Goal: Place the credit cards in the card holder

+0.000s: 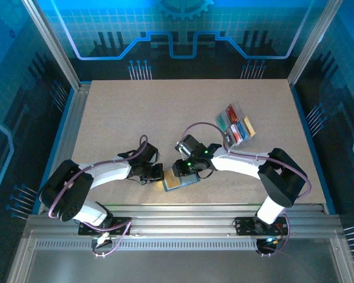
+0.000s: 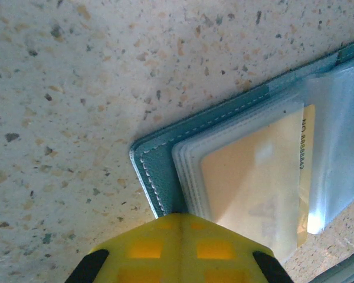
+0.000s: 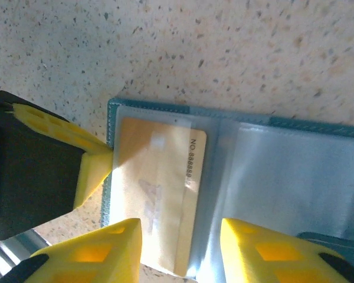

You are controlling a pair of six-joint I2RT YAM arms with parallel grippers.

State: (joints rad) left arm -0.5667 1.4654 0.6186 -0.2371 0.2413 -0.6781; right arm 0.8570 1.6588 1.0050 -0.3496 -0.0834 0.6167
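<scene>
Robotics lab test cell: a speckled table [image 1: 135, 118] enclosed by aluminium frame posts [image 1: 52, 42] at its corners, blue circuit-pattern panels [image 1: 177, 29] behind it, slotted mounting rails [image 1: 183, 215] along its near edge.

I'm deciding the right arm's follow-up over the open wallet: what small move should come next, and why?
Probably nudge the yellow card further into its sleeve, toward the left gripper, using the right gripper. The right jaws stand open over the card, its numbered edge seems to poke out of the sleeve, and the shut left gripper sits at the card holder's edge, bracing it.
</scene>
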